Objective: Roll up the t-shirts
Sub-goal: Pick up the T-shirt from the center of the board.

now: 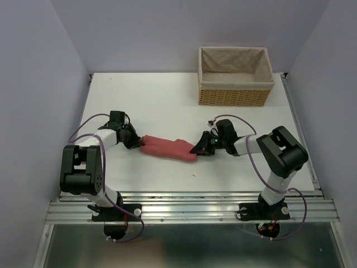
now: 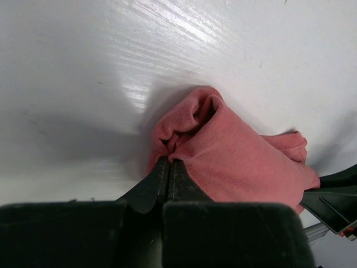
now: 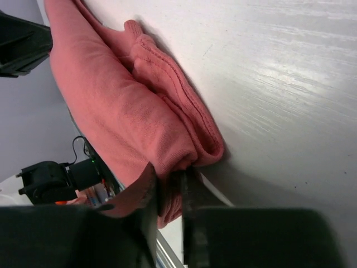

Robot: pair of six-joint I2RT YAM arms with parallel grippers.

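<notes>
The salmon-red t-shirt (image 1: pixel 167 148) lies as a long roll on the white table, between my two grippers. My left gripper (image 1: pixel 135 142) is at its left end, shut on a pinch of cloth (image 2: pixel 184 139). My right gripper (image 1: pixel 198 148) is at its right end, shut on the rolled edge (image 3: pixel 167 139). In the left wrist view the jaws (image 2: pixel 169 162) meet on the fold. In the right wrist view the fingers (image 3: pixel 167 178) clamp the roll's end with cloth between them.
A tan cloth-lined wicker basket (image 1: pixel 235 96) stands at the back right of the table (image 1: pixel 167 100). Grey walls close in the left, back and right. The metal rail (image 1: pixel 189 205) runs along the near edge.
</notes>
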